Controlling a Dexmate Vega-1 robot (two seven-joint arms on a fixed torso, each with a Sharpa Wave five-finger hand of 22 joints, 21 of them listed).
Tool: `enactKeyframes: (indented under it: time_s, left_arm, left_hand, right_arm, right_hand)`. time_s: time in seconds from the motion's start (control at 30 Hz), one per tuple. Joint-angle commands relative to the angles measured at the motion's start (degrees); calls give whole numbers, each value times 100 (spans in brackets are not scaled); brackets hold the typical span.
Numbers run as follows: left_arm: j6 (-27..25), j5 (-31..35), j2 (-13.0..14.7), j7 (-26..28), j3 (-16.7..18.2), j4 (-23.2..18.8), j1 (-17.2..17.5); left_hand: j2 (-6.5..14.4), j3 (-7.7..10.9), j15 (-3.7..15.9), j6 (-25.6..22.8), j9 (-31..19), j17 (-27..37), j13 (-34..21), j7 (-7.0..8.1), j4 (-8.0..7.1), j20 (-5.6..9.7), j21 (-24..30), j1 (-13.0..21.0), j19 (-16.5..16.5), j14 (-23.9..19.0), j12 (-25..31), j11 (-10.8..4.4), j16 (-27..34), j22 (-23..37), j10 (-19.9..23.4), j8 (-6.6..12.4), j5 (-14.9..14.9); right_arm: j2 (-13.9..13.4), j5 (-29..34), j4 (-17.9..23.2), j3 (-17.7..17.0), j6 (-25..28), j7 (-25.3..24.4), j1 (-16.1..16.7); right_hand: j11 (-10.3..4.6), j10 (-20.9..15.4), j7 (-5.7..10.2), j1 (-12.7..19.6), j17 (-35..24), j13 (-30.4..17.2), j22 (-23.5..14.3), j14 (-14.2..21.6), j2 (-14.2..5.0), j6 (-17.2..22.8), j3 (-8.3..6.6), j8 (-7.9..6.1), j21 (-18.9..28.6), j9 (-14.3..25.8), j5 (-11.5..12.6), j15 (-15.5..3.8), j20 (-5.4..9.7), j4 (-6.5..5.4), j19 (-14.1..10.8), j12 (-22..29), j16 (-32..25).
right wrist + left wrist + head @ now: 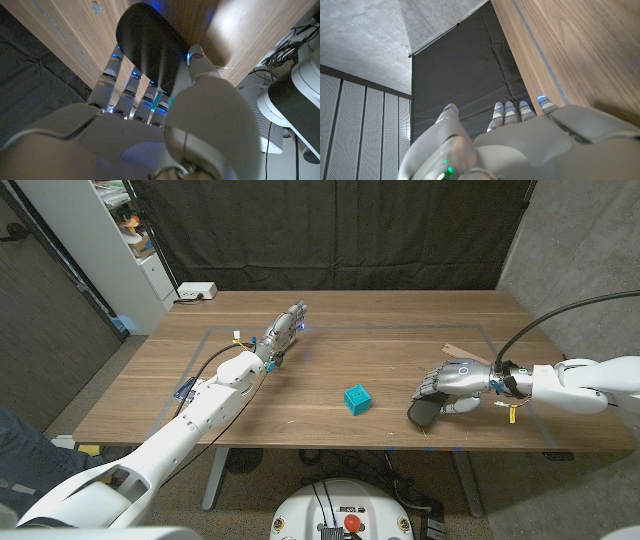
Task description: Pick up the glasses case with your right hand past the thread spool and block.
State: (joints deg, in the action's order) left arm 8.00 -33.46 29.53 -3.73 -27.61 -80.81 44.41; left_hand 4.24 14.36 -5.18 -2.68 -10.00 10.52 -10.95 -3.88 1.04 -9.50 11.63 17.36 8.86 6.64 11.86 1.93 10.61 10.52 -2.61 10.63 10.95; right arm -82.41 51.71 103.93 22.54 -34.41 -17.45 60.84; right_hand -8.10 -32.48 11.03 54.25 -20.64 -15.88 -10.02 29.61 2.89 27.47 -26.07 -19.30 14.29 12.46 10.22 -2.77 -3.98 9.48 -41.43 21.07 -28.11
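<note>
A dark glasses case [421, 413] lies near the table's front edge, right of centre. My right hand [452, 383] grips it, coming in from the right. In the right wrist view the case [147, 45] sits between the fingers [125, 85] on one side and the thumb on the other, against the wood. Whether the case is off the table I cannot tell. A teal block [357, 399] stands a short way left of the case. My left hand [285, 328] reaches out over the far left of the table, fingers straight, holding nothing; the left wrist view shows its palm side.
The wooden table [400, 320] carries a thin taped outline. A light wooden strip [462, 351] lies just beyond my right hand. A white power strip [195, 291] sits at the far left corner, beside white shelves [110, 240]. A person's leg [25, 450] shows at the lower left.
</note>
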Motion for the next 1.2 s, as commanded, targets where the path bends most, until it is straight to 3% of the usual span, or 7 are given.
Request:
enactKeyframes:
  time_s: [0.03,0.23,0.6,0.8,0.97,1.2]
  left_arm:
    - [62,-27,-8,-77,7,35,-28]
    - [58,-35,10,-91,17,2,-30]
    - [46,-49,65,-161,24,-44,-35]
    - [54,-67,62,-210,22,-19,-53]
    - [81,-71,63,-243,27,-12,-68]
    - [119,-72,66,-294,29,13,-90]
  left_hand:
    - [8,-18,-11,-19,-30,9,-17,-12,11,25,11,-29,-13,35,18,29,25,18,-23,17,10]
    - [10,-19,1,-21,-30,8,-17,-16,17,28,9,-29,-7,41,18,41,23,18,-23,17,10]
    - [17,-19,-11,-18,-30,8,-17,-28,23,38,8,-29,0,41,19,47,24,18,-19,16,10]
    - [20,-20,2,-15,-30,8,-17,-20,28,42,8,-28,1,46,16,54,23,18,-27,15,10]
    - [22,-21,-5,-15,-30,8,-17,-28,32,39,7,-29,4,47,14,73,23,18,-34,14,10]
    - [25,-22,-1,-17,-30,7,-17,-24,36,41,7,-29,8,48,15,73,23,18,-32,16,10]
  right_arm:
    - [-413,-370,338,-270,325,82,374]
    - [-655,-570,515,-381,516,37,551]
    - [-657,-721,587,-1561,548,134,1593]
    - [-657,-935,628,-2024,571,367,1954]
    - [-360,-849,652,-2518,436,617,2244]
    - [277,-645,713,-3016,71,1118,2304]
  right_hand:
    - [-53,-96,-133,830,-31,-30,-31,80,-896,2283,-27,-37,47,26,51,-456,694,-45,-737,23,-10]
    - [-60,-113,-126,841,-37,-46,-32,145,-910,2283,-34,-36,49,31,60,-490,687,-50,-749,31,-17]
    - [-66,-95,-108,862,-50,-70,-32,189,-932,2265,-45,-27,47,37,76,-503,687,-52,-758,23,-9]
    - [-70,-49,-98,855,-51,-84,-30,180,-940,2230,-51,-11,25,40,86,-508,670,-64,-715,1,22]
    - [-72,-45,-86,855,-55,-93,-29,182,-949,2228,-54,-8,21,42,93,-510,660,-69,-710,-3,32]
    - [-90,-56,-88,879,-67,-108,-28,174,-963,2242,-66,-12,13,45,107,-522,662,-59,-705,-5,52]
